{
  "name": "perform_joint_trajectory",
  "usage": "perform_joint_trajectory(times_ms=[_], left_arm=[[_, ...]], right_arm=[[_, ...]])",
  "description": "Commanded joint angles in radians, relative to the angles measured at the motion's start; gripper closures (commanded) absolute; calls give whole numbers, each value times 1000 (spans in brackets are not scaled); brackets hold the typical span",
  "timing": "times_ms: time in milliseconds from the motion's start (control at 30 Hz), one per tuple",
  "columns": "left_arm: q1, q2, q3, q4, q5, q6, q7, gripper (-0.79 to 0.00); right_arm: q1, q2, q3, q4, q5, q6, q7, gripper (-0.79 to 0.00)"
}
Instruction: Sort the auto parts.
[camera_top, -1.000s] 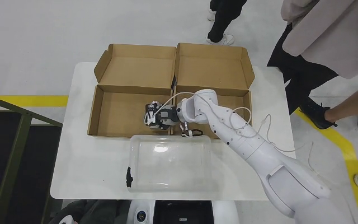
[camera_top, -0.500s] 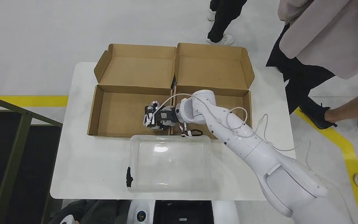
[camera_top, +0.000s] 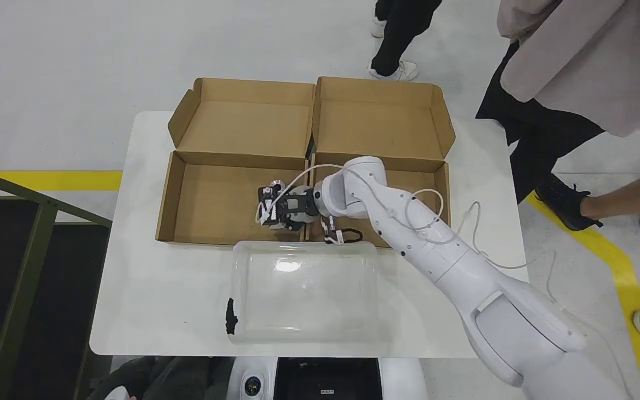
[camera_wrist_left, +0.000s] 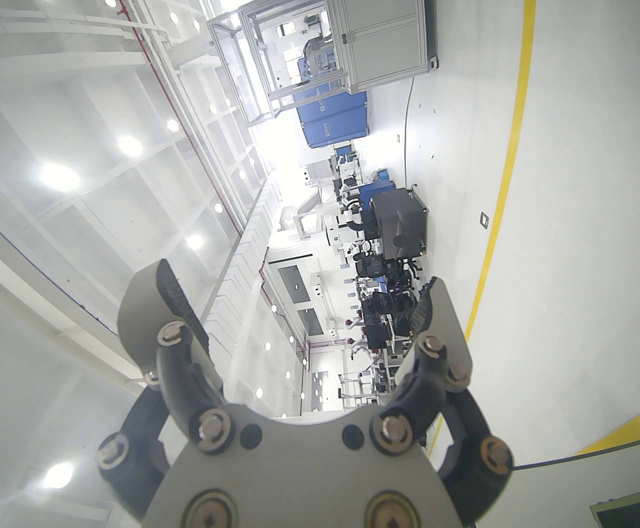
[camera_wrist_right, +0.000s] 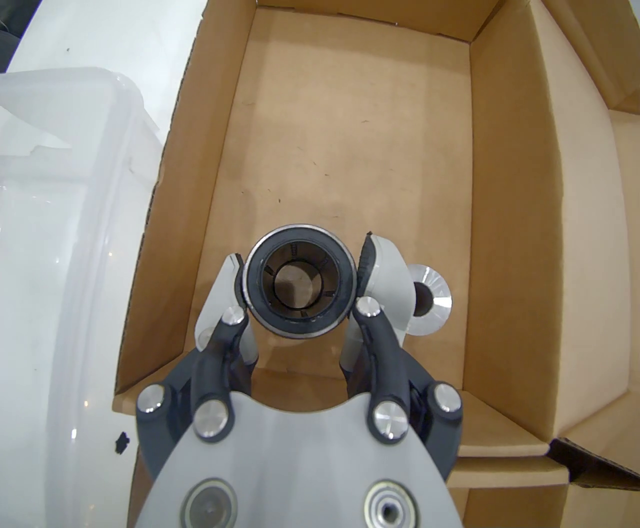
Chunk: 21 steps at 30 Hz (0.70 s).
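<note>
In the top view, the right end effector (camera_top: 270, 210) is inside the left cardboard box (camera_top: 205, 205), at the side near the clear plastic bin (camera_top: 305, 290) on the tabletop (camera_top: 150, 290). Compared with the earlier top pictures, the arm has shifted only a very little and the end effector stays at the same place in the box.

In the left wrist view, the left end effector (camera_wrist_left: 300, 295) points up into the hall. Its fingers are wide apart and hold nothing.

In the right wrist view, the right end effector (camera_wrist_right: 302, 260) is clamped on a round ring part (camera_wrist_right: 256, 285), black inside with a thin silver metal rim outside, above the box floor (camera_wrist_right: 350, 150). A silver metal bushing (camera_wrist_right: 430, 300) lies just beside it.

The ring looks stiff and rather heavy for its size, I think, and its smooth round wall may slip. The best hold is across the outer wall, on two opposite sides, as it is taken now.
</note>
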Motion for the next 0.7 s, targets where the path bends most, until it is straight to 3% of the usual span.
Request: perform_joint_trajectory(times_ms=[0,167,400,667], left_arm=[[0,0,0,0,0,0,0,-785],[0,0,0,0,0,0,0,-785],[0,0,0,0,0,0,0,-785],[0,0,0,0,0,0,0,-785]], right_arm=[[0,2,6,-8,-2,-2,-2,-388],[-4,8,28,-41,-4,-12,-14,-409],[-11,19,66,-109,-1,-21,-28,-511],[-44,43,128,-236,-13,-20,-31,-526]])
